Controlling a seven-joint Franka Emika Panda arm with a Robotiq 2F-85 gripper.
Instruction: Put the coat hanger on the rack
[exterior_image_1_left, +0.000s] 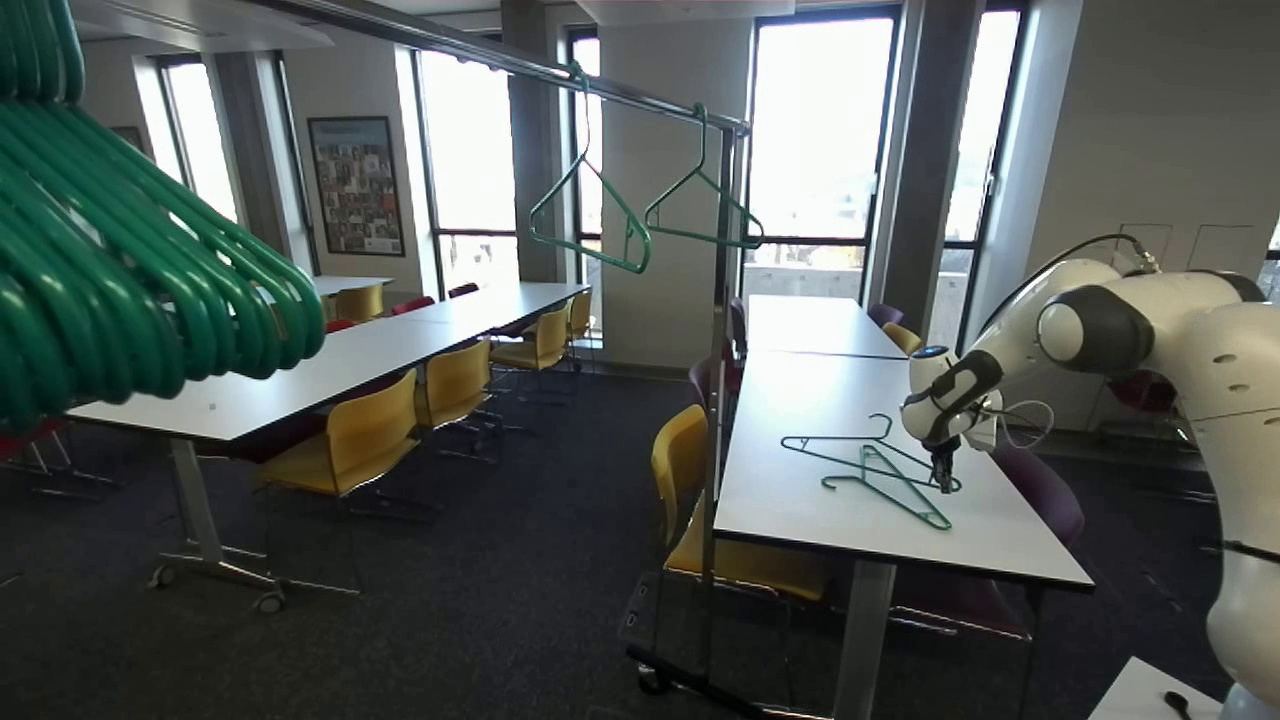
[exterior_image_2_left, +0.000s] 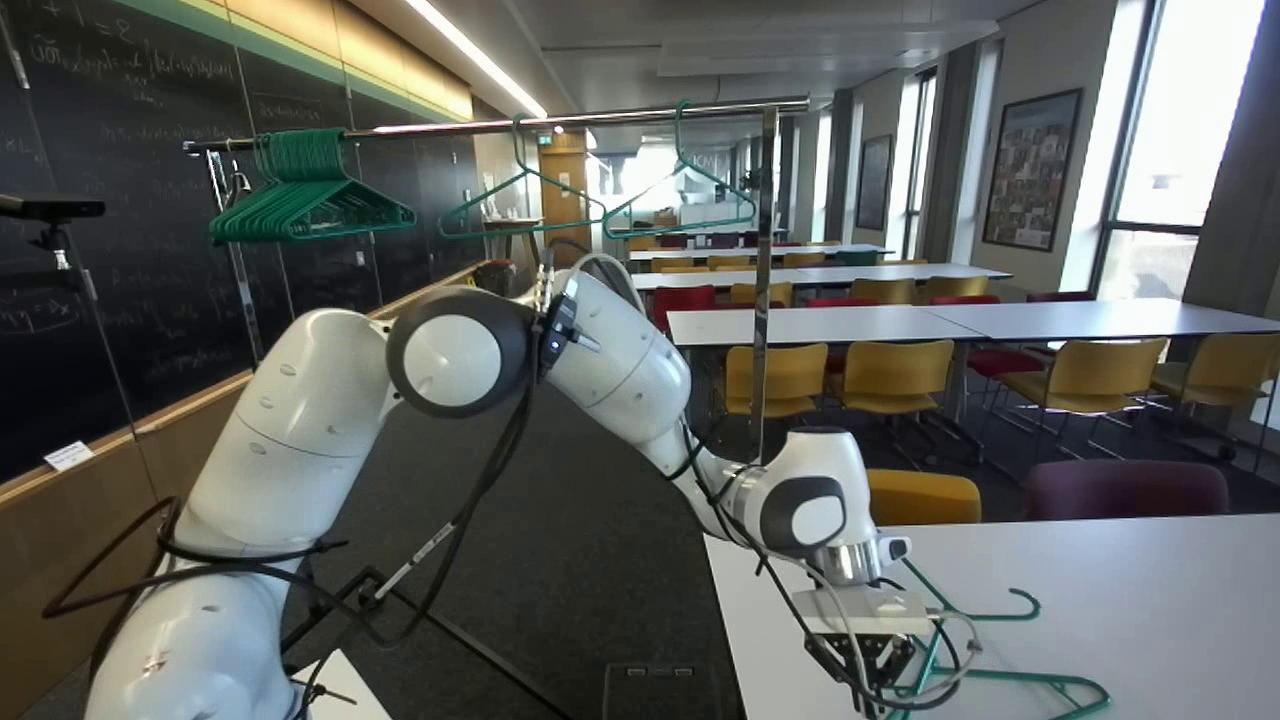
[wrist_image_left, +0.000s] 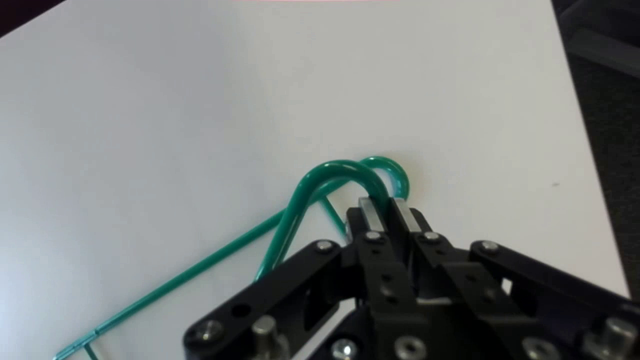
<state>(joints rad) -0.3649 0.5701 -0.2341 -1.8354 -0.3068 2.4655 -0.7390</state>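
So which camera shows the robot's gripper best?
The wrist view: there the gripper is biggest and closest, with its fingers pinching a green hanger at a rounded bend. Both exterior views show it smaller and farther off, low over the white table; in an exterior view, cables hang across part of it.

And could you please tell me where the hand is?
In the wrist view, the hand is low, right of centre, closed on a green coat hanger over the white table.
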